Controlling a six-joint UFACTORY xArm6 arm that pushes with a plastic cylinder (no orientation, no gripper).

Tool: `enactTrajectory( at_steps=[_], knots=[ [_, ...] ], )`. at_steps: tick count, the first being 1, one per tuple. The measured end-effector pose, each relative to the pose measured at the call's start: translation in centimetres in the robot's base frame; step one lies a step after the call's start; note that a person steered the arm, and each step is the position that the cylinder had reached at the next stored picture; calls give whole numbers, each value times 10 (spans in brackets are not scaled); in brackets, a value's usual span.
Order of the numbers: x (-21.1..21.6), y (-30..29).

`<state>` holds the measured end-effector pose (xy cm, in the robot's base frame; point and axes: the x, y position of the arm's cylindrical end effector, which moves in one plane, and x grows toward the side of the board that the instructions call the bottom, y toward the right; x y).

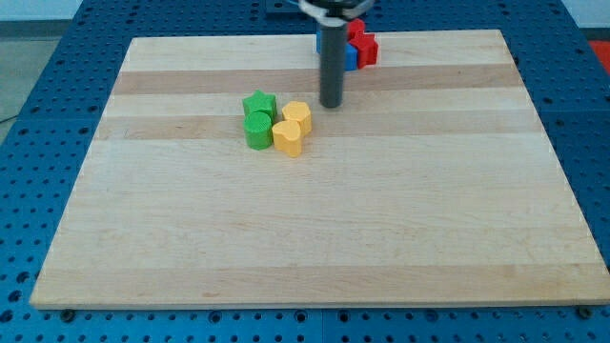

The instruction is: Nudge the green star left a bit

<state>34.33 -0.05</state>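
Observation:
The green star (258, 103) sits on the wooden board (315, 229), left of centre near the view's top. A round green block (257, 130) touches it just below. A yellow block (297, 116) and a yellow heart (288, 138) lie to the right of the green pair, touching them. My tip (331, 104) rests on the board to the right of the yellow block, about a block's width from it, and well right of the green star.
A red block (363, 43) and a blue block (349, 56) sit near the board's top edge, partly hidden behind my rod. Blue perforated table surrounds the board.

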Motion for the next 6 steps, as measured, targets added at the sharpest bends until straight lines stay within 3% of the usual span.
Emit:
enactTrajectory(
  at_steps=[3, 6],
  knots=[
    [-16, -105],
    [-19, -86]
  ],
)
